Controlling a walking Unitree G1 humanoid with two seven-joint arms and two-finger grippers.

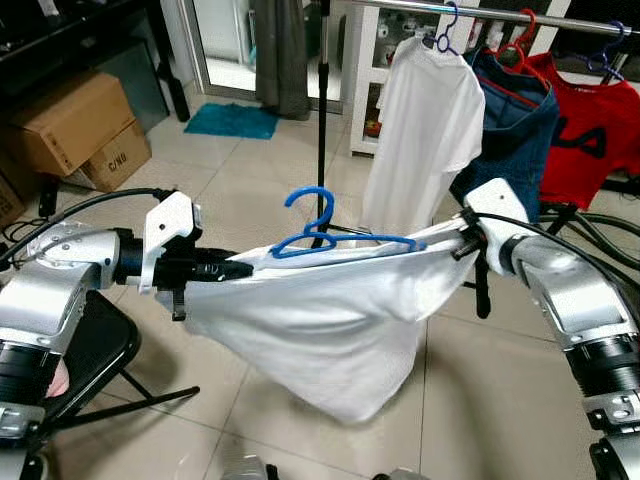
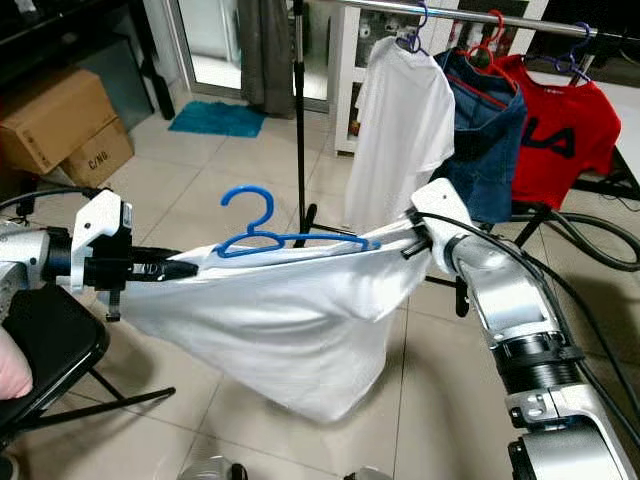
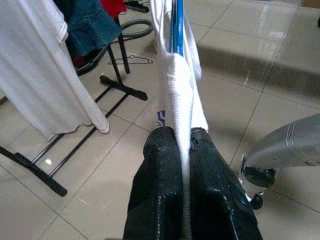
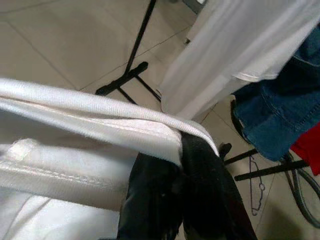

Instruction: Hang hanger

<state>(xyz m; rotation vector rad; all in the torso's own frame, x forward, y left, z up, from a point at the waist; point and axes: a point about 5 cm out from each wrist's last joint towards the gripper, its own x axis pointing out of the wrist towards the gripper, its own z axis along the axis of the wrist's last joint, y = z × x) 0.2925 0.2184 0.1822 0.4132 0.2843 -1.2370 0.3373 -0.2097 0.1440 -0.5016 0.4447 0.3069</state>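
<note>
Pale floor tiles (image 1: pixel 480 400) spread beneath a clothes rail (image 1: pixel 500 14) at the back, where a white T-shirt (image 1: pixel 425 130), a denim garment (image 1: pixel 515 130) and a red shirt (image 1: pixel 595 135) hang side by side on their hangers. Cardboard boxes (image 1: pixel 75 125) sit to the robot's left beside a teal mat (image 1: pixel 232 120). Nearer the robot, a white shirt (image 1: pixel 330 330) is stretched between the two arms with a blue hanger (image 1: pixel 325 235) threaded into its top edge, hook upright. The left gripper (image 3: pixel 184 150) has its jaws clamped on one end of the white shirt's neckline; the right gripper (image 4: pixel 182 150) has its jaws pinched on the other end, so the cloth sags well above the floor, in front of the rail.
</note>
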